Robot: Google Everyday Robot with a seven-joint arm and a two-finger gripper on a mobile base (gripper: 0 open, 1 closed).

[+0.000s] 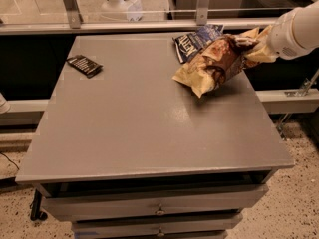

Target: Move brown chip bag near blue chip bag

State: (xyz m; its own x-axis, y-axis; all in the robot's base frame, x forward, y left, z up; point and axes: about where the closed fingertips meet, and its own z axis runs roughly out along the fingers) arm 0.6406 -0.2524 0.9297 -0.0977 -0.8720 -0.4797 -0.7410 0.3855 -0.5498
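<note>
The brown chip bag (215, 62), dark brown in the middle with cream-yellow ends, hangs tilted just above the grey table (139, 128) at its far right. My gripper (250, 43) is shut on the bag's upper right end, coming in from the right on a white arm (294, 31). The blue chip bag (195, 40) lies flat at the table's far edge, right behind the brown bag, which overlaps its near side in this view.
A small flat black packet (84, 64) lies at the table's far left. Drawers with knobs (159, 212) sit under the tabletop. A metal rail (134, 26) and glass panel run behind the table. Speckled floor lies to the right.
</note>
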